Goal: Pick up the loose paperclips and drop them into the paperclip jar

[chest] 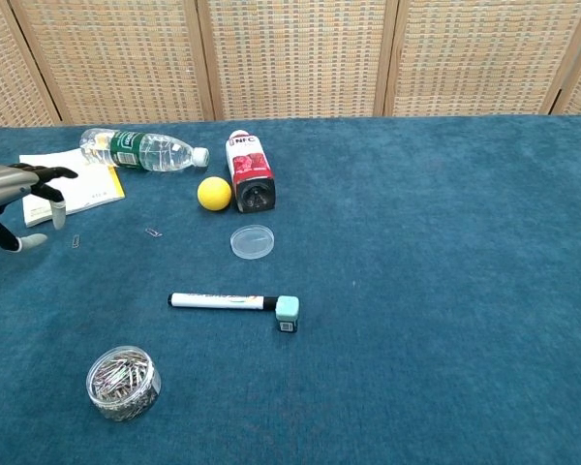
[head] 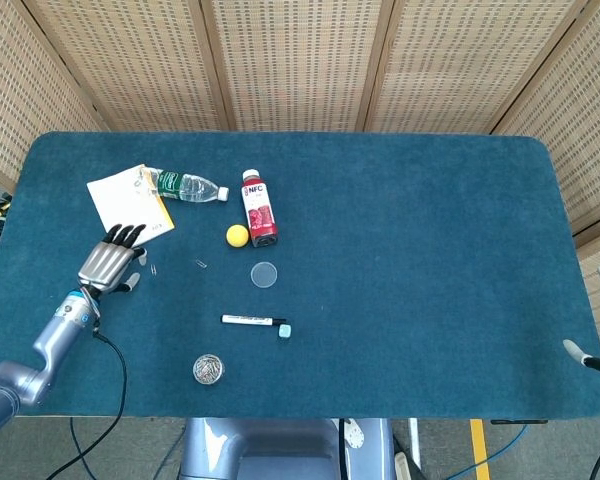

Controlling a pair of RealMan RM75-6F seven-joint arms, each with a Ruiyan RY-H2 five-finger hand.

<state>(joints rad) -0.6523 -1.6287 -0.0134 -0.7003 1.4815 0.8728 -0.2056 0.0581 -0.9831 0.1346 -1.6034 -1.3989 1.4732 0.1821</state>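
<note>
Hovering with fingers spread and holding nothing, the left hand (head: pixel 108 264) sits beside one paperclip (chest: pixel 76 241); another paperclip (chest: pixel 153 232) lies nearby. The red bottle (head: pixel 259 208) reads "NFC", and the paperclip jar (chest: pixel 123 382) stands at the tabletop (head: pixel 410 250) front edge.

Head view: we look steeply down from high up, whole blue table (head: pixel 400 250) in frame, wicker screens at far edge. Chest view: lower, closer, facing across the table toward the screens. Both share the marker (head: pixel 252 320) (chest: pixel 223 301) and paperclip jar (head: pixel 209 369) (chest: pixel 123 382).
</note>
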